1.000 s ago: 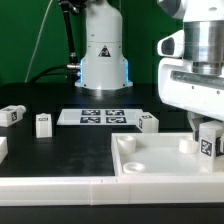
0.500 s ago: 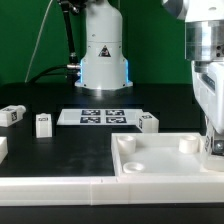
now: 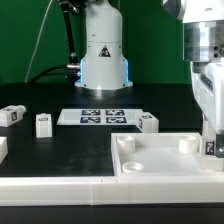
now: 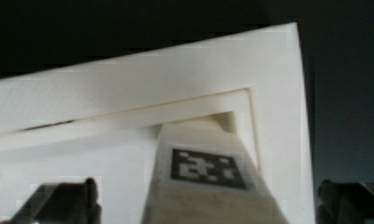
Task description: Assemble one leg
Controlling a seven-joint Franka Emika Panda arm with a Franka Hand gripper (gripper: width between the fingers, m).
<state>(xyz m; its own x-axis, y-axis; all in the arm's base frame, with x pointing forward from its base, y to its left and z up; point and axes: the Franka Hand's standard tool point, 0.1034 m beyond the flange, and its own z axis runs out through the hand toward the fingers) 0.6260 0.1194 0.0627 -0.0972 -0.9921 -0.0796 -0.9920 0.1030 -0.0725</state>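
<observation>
My gripper (image 3: 209,140) stands at the exterior view's right, over the near right corner of the large white tray-like piece (image 3: 150,165). One leg (image 3: 209,147) stands upright between the fingers, down at the tray. In the wrist view this leg (image 4: 205,165) shows its marker tag and points at the tray's corner (image 4: 148,95). My gripper (image 4: 210,205) has a dark finger on each side, each with a gap of bare tray between it and the leg, so the jaws are open. The socket under the leg is hidden.
Three loose legs lie on the black table: two on the exterior view's left (image 3: 12,115) (image 3: 43,123) and one (image 3: 148,122) behind the tray. The marker board (image 3: 100,117) lies in front of the robot base (image 3: 103,65). A white piece (image 3: 2,148) shows at the left edge.
Since one second ago my gripper has turned about its upright axis and shifted right; the leg's tag still faces the exterior camera. My fingers opened wider in the last half second.
</observation>
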